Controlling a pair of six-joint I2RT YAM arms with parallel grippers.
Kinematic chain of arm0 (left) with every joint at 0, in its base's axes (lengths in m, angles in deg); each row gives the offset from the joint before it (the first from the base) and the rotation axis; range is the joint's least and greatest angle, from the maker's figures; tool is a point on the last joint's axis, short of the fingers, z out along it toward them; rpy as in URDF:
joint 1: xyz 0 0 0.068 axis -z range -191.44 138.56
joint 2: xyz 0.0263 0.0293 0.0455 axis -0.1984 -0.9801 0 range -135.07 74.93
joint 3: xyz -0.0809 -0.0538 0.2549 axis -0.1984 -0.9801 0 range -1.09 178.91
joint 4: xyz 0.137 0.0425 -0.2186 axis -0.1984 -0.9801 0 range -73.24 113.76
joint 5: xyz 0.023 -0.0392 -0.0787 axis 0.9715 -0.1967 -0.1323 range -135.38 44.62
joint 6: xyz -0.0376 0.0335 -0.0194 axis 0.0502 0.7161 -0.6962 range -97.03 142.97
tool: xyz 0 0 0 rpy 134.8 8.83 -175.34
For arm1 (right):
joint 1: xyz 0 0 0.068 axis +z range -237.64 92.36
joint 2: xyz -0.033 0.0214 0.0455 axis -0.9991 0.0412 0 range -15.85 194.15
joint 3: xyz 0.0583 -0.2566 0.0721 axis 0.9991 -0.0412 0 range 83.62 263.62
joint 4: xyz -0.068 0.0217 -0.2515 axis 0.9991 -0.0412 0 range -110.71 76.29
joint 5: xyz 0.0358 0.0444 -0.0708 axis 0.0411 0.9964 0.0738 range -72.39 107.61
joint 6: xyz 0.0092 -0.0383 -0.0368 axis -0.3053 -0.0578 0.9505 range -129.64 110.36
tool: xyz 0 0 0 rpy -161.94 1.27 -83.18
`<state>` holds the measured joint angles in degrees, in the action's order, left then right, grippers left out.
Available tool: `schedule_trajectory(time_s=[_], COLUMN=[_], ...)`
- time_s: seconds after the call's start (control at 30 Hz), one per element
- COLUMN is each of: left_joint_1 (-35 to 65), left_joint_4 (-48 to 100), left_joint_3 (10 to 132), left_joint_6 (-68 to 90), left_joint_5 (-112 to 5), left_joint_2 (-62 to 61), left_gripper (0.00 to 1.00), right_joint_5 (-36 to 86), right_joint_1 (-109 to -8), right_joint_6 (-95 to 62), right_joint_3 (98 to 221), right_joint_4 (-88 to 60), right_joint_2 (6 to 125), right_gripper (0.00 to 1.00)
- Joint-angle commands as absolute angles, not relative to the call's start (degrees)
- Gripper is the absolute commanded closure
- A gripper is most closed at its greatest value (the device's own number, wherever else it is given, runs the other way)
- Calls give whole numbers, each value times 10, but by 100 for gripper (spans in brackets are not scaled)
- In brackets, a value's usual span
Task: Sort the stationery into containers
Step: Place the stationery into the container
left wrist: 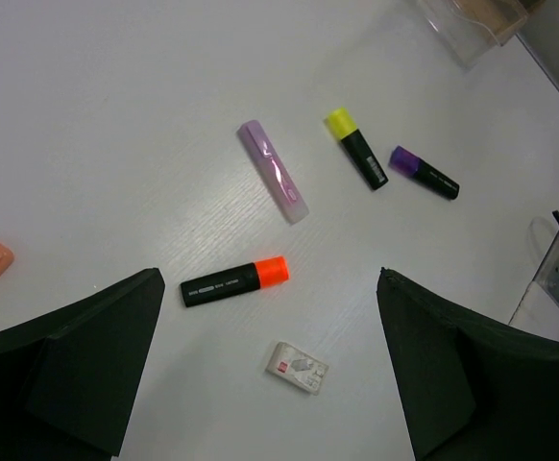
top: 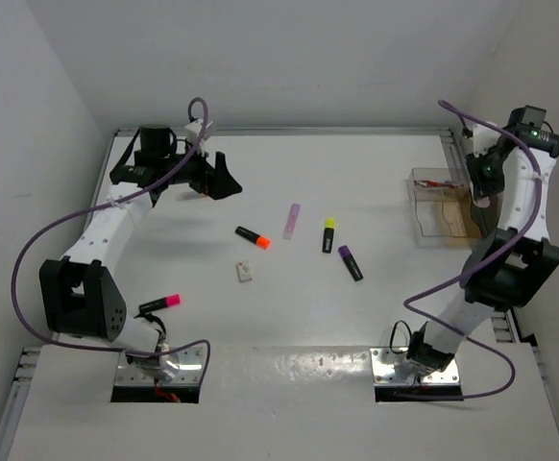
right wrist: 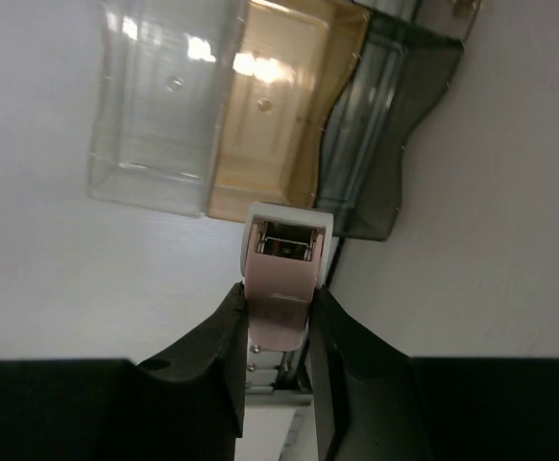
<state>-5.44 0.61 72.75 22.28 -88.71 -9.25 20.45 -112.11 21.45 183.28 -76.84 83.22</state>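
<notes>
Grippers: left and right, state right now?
Left gripper: open, holding nothing.
Right gripper: shut on a small pale pink-and-white item; what it is cannot be told.

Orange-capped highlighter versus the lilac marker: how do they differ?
The orange-capped highlighter has a black body with a bright cap; the lilac marker is pale lilac throughout. The highlighter lies nearer the eraser; the marker lies farther off. Both lie flat on the table, untouched.
</notes>
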Motion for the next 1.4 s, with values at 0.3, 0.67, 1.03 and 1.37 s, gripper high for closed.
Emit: schedule_trajectory(time_s=[0.3,0.67,1.03,1.37], left_joint_1=[-37,-26,-25,-25], left_joint_4=[-42,-45,-42,-46], left_joint_3=[801,808,812,815], left_joint_6=[248,248,250,254], left_joint_5=[-873,-871,-871,-871], left_joint_2=[-120,-126,-131,-136], left_gripper=[0,0,0,0], right_joint_5=[74,100,107,76], right_joint_1=[-1173,-1176,-1164,-1144], right_joint_6=[244,244,257,264], right_joint_3=[1795,1792,1852,1875], right_joint_4=[-657,-622,-625,-605], right_joint_2=[907,968,1039,1078], right_gripper=[100,99,94,71])
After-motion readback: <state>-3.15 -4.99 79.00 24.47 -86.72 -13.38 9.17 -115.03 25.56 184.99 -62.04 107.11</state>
